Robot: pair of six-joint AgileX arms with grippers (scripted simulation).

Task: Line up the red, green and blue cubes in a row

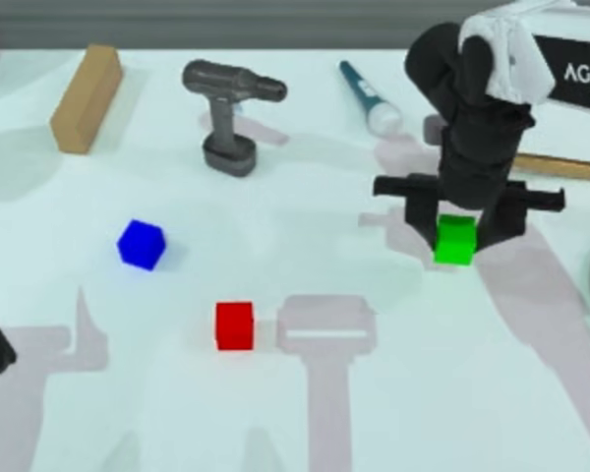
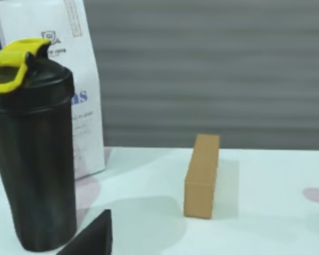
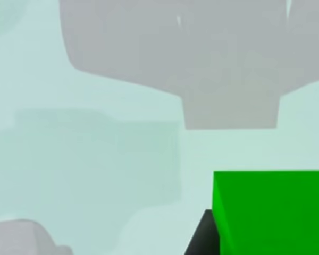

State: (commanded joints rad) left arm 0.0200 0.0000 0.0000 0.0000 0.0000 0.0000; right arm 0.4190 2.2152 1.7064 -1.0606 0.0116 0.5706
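Near the front of the table (image 1: 393,413) sits one red cube (image 1: 234,325). One blue cube (image 1: 141,244) lies farther left. On the right, the right end effector (image 1: 456,234) squeezes one green cube (image 1: 455,239). Far back stand a drill (image 1: 228,113) and a wooden block (image 1: 86,97).

**Count of things on the worktop**

Three cubes: one red cube (image 1: 234,325) near the middle, one blue cube (image 1: 141,244) to the left, one green cube (image 1: 455,239) to the right. One wooden block (image 1: 87,98) at the far left. One drill (image 1: 227,113) far, centre. One marker (image 1: 371,98) far, right of the drill. One wooden handle (image 1: 560,165) at the right. One shaker bottle (image 2: 33,143) and one white bag (image 2: 58,58) appear in the left wrist view only. Two arms.
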